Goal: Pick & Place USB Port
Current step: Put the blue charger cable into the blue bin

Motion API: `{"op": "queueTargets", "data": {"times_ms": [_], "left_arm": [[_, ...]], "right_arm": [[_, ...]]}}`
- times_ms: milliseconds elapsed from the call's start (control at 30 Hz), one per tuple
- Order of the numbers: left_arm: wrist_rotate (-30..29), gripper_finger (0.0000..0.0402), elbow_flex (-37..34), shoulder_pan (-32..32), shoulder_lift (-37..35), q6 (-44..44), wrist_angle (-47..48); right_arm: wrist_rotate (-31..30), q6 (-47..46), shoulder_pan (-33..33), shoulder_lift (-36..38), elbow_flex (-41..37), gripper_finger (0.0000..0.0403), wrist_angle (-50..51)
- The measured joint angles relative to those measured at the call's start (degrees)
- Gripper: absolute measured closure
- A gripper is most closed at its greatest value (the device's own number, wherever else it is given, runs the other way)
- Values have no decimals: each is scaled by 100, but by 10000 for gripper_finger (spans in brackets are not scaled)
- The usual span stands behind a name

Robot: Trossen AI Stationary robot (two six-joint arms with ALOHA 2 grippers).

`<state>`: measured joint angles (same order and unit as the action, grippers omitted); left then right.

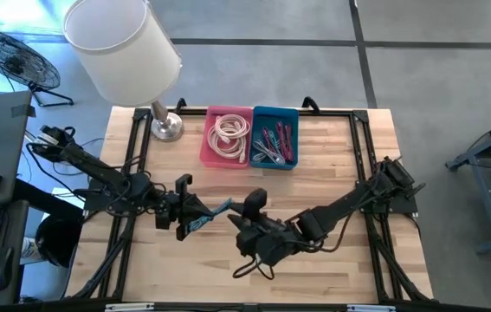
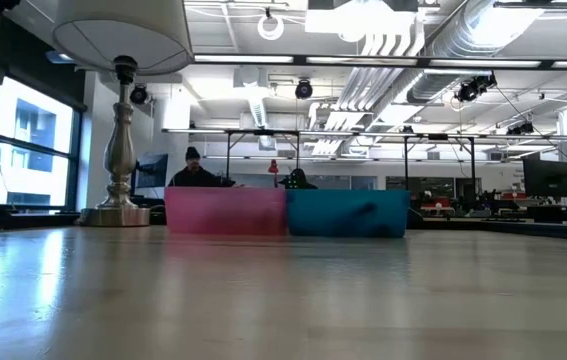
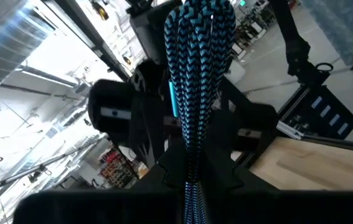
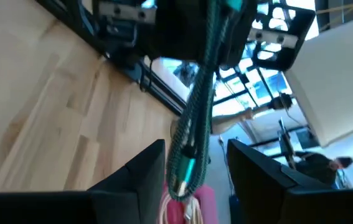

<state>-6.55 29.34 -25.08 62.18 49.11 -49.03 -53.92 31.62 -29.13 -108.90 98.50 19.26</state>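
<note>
A blue-and-black braided USB cable [image 1: 213,212], folded into a bundle of several strands, is held above the table's middle, with my left gripper [image 1: 191,217] shut on it. My right gripper [image 1: 241,212] faces it from the right and is open. In the right wrist view its two fingers stand on either side of the bundle's free end [image 4: 182,171] with a gap on each side. Neither gripper shows in the low view. My left gripper pinches the folded cable bundle between its two fingers [image 3: 192,183], several strands together. The bundle runs on from the fingers toward my right gripper, lifted clear of the table. The fingers hide which part of the cable they are on.
A pink bin [image 1: 226,137] with pale coiled cables and a blue bin [image 1: 275,139] with coloured cables stand side by side at the table's far edge. A lamp [image 1: 124,43] stands on its base [image 1: 167,128] at the far left. Bare wood lies along the near edge.
</note>
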Motion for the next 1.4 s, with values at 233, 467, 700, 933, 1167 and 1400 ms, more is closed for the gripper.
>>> {"op": "queueTargets", "data": {"times_ms": [233,467,700,933,1167,1400], "left_arm": [[1,387,0,0,2,8,80],[0,387,0,0,1,8,116],[0,387,0,0,0,12,150],[-29,361,11,-4,-9,-139,337],[-302,291,36,-4,-7,-586,209],[-408,254,115,-33,-576,-119,687]], "right_arm": [[346,39,113,2,0,238,-283],[1069,11,356,2,0,238,-613],[1648,-244,522,2,0,244,-693],[1788,-232,563,2,-7,379,-602],[1530,-306,562,9,-4,390,-468],[598,-310,472,16,-2,390,-206]]}}
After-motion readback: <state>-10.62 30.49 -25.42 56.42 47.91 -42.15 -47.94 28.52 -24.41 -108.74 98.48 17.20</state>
